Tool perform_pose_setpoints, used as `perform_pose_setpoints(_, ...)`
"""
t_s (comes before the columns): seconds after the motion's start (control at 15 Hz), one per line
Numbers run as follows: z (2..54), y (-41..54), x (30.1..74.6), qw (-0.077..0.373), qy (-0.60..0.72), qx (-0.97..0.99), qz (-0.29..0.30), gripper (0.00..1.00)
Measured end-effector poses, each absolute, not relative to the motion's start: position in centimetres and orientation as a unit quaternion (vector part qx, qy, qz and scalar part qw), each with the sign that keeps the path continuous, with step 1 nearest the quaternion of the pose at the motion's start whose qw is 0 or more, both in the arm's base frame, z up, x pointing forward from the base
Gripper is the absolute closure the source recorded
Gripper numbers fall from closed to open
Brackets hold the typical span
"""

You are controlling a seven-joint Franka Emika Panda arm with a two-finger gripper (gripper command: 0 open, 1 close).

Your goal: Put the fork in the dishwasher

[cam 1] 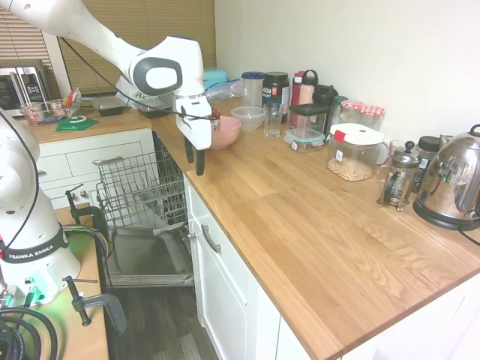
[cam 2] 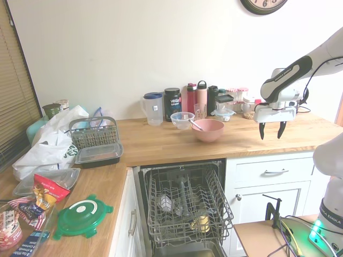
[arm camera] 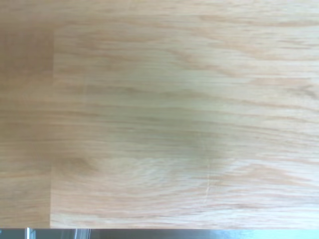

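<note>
Our gripper point(cam 2: 272, 130) hangs open and empty above bare table point(cam 2: 252, 140), close to its near edge, with free wood all around it. To its left in the second exterior view stands the pink bowl point(cam 2: 207, 130), where the fork point(cam 2: 195, 125) leans on the rim. Farther left and lower, the dishwasher point(cam 2: 185, 206) gapes, its rack pulled out beneath the table edge.

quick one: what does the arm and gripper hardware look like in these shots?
White, rounded arm links with grey joint caps. A black cable runs along the arm to the wrist. The base carries white "FRANKA EMIKA" lettering and a green status light. The gripper has a white body with two slim dark fingers; it appears in both exterior views.
</note>
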State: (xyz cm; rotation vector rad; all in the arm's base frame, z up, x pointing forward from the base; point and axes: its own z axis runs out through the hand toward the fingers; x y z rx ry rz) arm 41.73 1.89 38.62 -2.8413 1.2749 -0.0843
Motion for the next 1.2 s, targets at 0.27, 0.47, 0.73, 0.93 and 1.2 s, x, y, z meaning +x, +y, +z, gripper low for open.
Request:
perform_pose_setpoints(0.27,38.0,2.4,41.9,0.006,0.408,-0.913,-0.026,0.0)
perform_pose_setpoints(0.47,39.8,4.3,41.5,0.011,0.399,-0.916,-0.051,0.0)
perform_pose_setpoints(0.73,45.9,9.1,38.1,0.018,0.37,-0.922,-0.114,0.0)
perform_pose_setpoints(0.93,50.0,13.1,36.3,0.023,0.35,-0.923,-0.161,0.0)
perform_pose_setpoints(1.2,52.9,18.2,37.7,0.022,0.328,-0.926,-0.186,0.0)
